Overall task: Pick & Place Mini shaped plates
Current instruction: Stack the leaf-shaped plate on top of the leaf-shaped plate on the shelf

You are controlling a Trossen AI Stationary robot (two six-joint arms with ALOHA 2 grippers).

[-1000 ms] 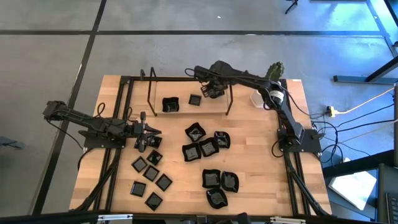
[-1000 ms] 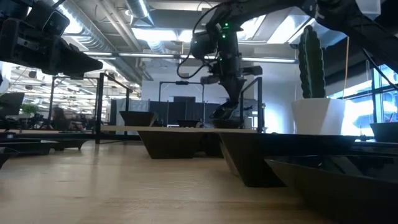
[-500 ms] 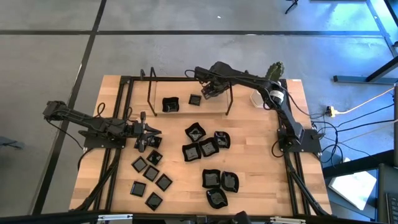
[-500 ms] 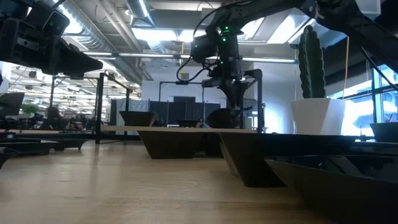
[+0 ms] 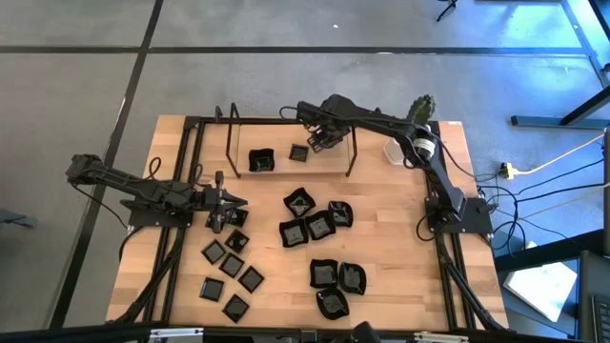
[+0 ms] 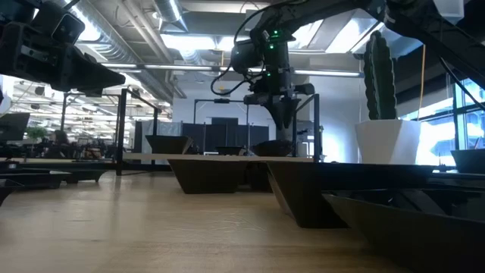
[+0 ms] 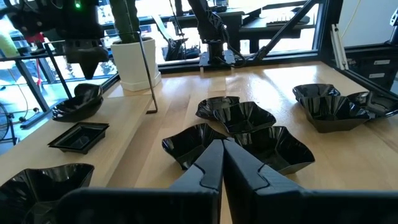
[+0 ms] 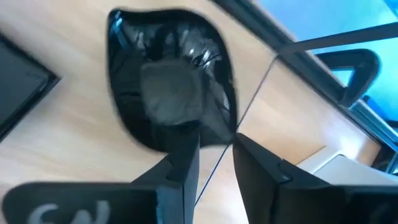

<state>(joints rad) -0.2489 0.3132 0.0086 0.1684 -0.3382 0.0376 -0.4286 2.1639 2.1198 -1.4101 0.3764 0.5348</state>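
Reached across the far side of the counter [image 5: 381, 238] with the right claw [image 5: 322, 138], hung just above a rounded wavy-edged plate [image 8: 171, 87] at about 12 o'clock of the counter, near a thin metal stand leg [image 5: 353, 152]. Parted narrowly there, fingers [image 8: 180, 168] apart with a slim gap, nothing gripped between them, the plate lying free on the wood beneath. Beside it toward 9 o'clock, on the same far strip: a small flat square plate [image 5: 298, 152] and a larger raised-rim plate [image 5: 261, 160].

Hovered at 9 o'clock with the left claw [image 5: 232, 202], fingers [image 7: 208, 168] pressed together, holding nothing, just beside small square plates [image 5: 233, 265].

Clustered at the centre: wavy-edged plates [image 5: 315, 219]; more of them toward 5 o'clock [image 5: 335, 281]. Stood at 1 o'clock: a white cactus pot [image 5: 419, 119].
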